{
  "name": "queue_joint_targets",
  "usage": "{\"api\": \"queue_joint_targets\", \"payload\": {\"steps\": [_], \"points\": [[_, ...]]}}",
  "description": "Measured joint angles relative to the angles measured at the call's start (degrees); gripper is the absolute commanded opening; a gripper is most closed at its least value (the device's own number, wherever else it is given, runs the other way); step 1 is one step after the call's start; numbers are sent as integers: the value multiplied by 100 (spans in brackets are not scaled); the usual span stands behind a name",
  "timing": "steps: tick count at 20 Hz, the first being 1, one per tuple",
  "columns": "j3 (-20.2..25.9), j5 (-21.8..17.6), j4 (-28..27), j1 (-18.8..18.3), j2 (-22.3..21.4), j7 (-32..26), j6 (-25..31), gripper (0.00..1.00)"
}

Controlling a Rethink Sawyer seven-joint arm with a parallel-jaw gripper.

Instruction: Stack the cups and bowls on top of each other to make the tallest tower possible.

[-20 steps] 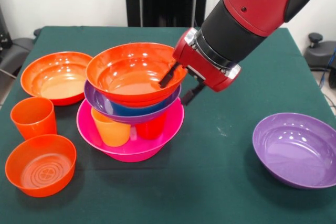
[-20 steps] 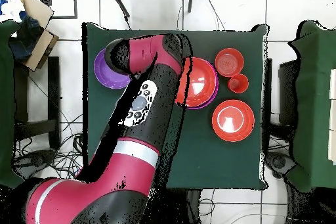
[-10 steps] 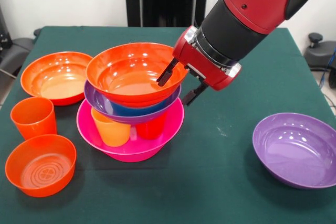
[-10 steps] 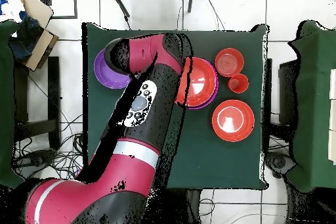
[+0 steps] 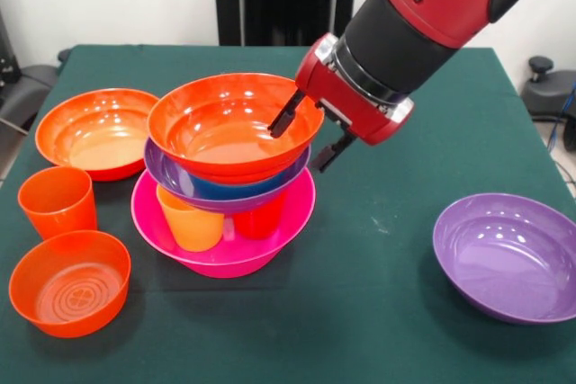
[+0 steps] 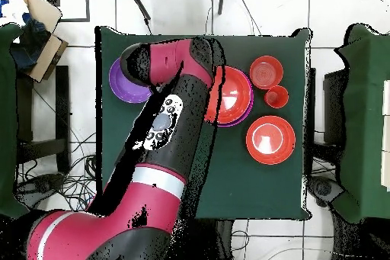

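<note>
**Q:** What is the pincer doing?

**A:** The pincer (image 5: 307,131) hangs spread and released, gripping nothing. One finger (image 5: 286,115) sits over the rim of the wide orange bowl (image 5: 229,123) capping the tower (image 5: 225,177); the other is outside that rim, the rim between them.

**Q:** Where does everything else lie?

**A:** Under that top bowl are a purple bowl (image 5: 180,183), a blue one just visible, then a yellow cup (image 5: 190,220) and a red cup (image 5: 259,218) standing in the big pink bowl (image 5: 225,254). Well beyond the tower from the pincer, on the green bench (image 5: 378,312), are a second wide orange bowl (image 5: 94,132), an orange cup (image 5: 57,201) and a small orange bowl (image 5: 69,281). A second purple bowl (image 5: 506,256) sits apart on the pincer's other side. No brand, label or lettering can be read.
</note>
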Motion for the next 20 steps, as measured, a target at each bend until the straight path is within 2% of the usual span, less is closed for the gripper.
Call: {"api": "queue_joint_targets", "payload": {"steps": [5, 12, 16, 20], "points": [[0, 0, 51, 0, -240, 0, 212, 100], [96, 75, 160, -27, -588, 0, 216, 100], [251, 205, 293, -72, -789, 0, 127, 100], [508, 326, 560, -150, -1080, 0, -191, 100]]}}
